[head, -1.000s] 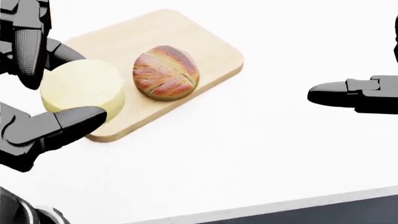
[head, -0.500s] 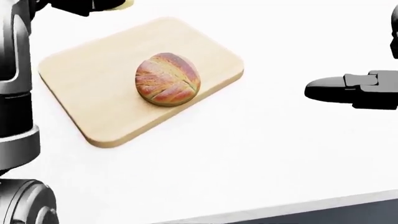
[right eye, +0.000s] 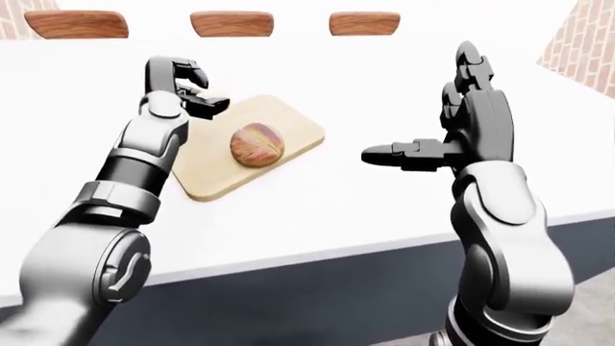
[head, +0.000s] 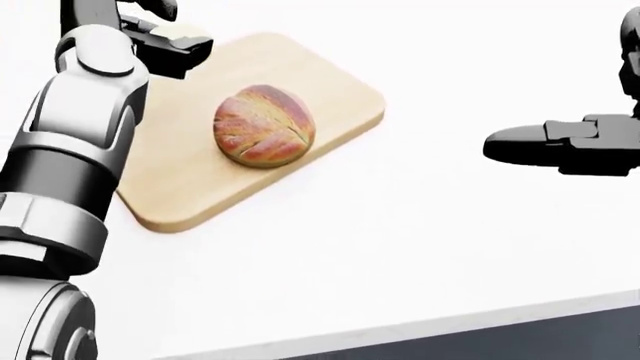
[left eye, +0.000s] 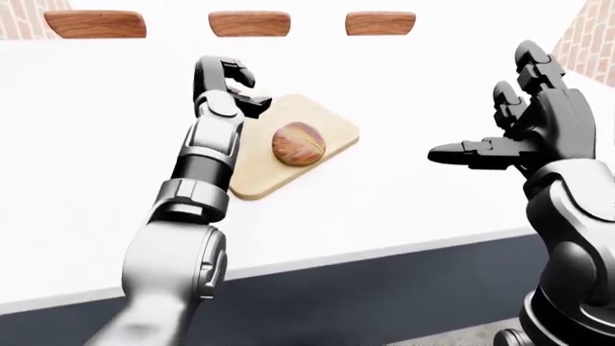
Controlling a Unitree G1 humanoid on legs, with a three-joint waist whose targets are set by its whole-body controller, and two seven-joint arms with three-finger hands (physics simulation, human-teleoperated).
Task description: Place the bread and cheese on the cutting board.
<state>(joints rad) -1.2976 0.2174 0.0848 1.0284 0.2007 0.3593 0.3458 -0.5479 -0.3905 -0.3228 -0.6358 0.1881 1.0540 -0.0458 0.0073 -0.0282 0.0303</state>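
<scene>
Over far-left corner of pale wooden rounded cutting board (head: pixel 330 90), left hand (head: pixel 165 34) fingers curled on pale yellow cheese (head: pixel 185 32), mostly hidden. Round brown crusty bread loaf (head: pixel 264 124) sits mid-board. Right hand (right eye: pixel 452 137) spread, empty, well apart. Lower cheese onto bare board beside bread w/o bumping it, then release.

I see the cutting board (head: pixel 330 90) lying on the surface (head: pixel 420 247), with the bread (head: pixel 264 125) on its middle. My left hand (right eye: pixel 187 90) sits over the board's upper-left corner in the head view; my right hand (left eye: pixel 524 126) hangs well right of the board.
</scene>
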